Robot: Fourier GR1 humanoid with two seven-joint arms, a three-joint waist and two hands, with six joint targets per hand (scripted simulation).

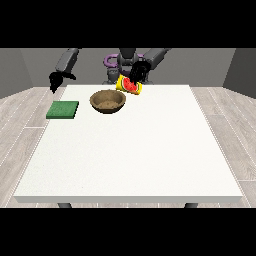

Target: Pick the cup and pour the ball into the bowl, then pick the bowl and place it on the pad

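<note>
A yellow cup [128, 86] with a red watermelon print hangs tilted over the far side of the table, just right of and above a brown bowl [107, 101]. The hand at the view's right [138, 71] is curled round the cup from above. The bowl stands on the table and shows no ball that I can make out. A flat green pad [63, 109] lies near the left edge. The hand at the view's left [56, 79] hangs beyond the table's far left corner, above and behind the pad, holding nothing.
The white table [135, 155] stretches wide toward the camera, its front edge low in the view. The robot's torso [122, 62] stands behind the far edge.
</note>
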